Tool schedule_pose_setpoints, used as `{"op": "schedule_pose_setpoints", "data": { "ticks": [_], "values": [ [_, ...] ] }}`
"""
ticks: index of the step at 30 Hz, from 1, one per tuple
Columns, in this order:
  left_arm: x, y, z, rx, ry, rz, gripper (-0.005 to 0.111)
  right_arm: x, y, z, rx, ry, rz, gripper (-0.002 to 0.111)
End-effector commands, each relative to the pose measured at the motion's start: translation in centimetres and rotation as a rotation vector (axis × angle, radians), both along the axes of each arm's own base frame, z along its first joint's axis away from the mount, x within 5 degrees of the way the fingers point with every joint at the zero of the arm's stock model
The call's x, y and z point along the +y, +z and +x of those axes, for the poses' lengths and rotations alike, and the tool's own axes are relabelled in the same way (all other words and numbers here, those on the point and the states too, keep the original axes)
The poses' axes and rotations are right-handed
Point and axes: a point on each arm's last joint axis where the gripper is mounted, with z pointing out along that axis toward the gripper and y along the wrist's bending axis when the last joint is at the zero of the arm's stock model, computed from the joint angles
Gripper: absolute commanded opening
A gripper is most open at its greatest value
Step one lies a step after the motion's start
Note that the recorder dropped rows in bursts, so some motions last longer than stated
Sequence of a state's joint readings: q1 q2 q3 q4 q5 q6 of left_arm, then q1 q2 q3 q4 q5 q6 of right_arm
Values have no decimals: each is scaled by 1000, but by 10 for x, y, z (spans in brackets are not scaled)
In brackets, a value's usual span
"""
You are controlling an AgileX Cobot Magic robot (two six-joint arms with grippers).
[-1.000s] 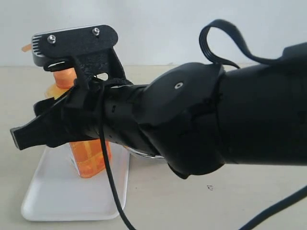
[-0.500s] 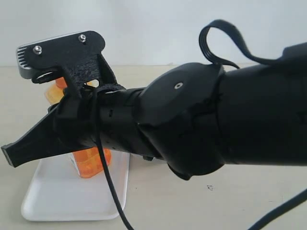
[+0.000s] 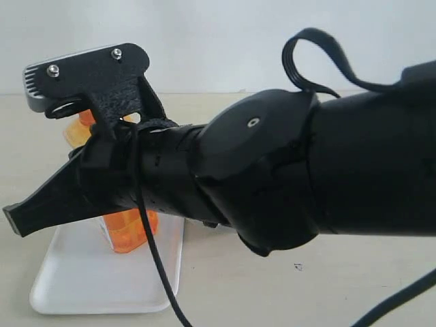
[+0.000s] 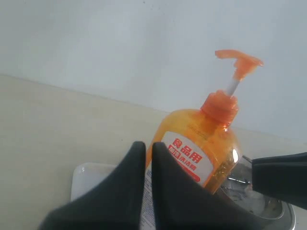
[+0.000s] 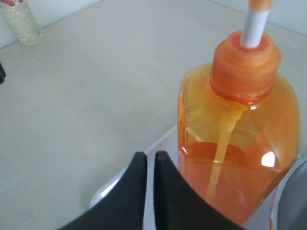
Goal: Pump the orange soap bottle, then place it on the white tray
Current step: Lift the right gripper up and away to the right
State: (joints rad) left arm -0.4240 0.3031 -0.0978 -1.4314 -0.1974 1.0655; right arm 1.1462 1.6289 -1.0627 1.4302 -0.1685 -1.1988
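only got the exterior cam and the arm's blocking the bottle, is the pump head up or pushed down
Observer: Up. In the left wrist view the pump head of the orange soap bottle sits raised, not pressed.
Operator: is the left gripper on it
Observer: No. The left gripper is shut with nothing between its fingers.
Operator: and the right
Observer: The right gripper is shut on nothing too, next to the bottle, above the white tray.
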Motion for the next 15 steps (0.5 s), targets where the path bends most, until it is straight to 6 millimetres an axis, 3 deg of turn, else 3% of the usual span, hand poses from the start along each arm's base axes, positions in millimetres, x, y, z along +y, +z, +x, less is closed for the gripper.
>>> {"op": "schedule_pose_setpoints", "data": {
  "ticks": [1, 4, 5, 8, 15],
  "values": [
    [0, -1, -1, -2, -5, 3, 5, -9, 9, 6, -106, -61, -31, 1],
    [0, -1, -1, -2, -5, 3, 5, -24, 16, 18, -114, -282, -13, 1],
    [0, -1, -1, -3, -3, 3, 5, -37, 19, 24, -106, -443, -9, 1],
    [0, -1, -1, -2, -5, 3, 5, -55, 31, 28, -133, -591, -6, 1],
    [0, -1, -1, -2, -5, 3, 5, -86, 69, 51, -154, -387, 82, 1]
  ]
}}
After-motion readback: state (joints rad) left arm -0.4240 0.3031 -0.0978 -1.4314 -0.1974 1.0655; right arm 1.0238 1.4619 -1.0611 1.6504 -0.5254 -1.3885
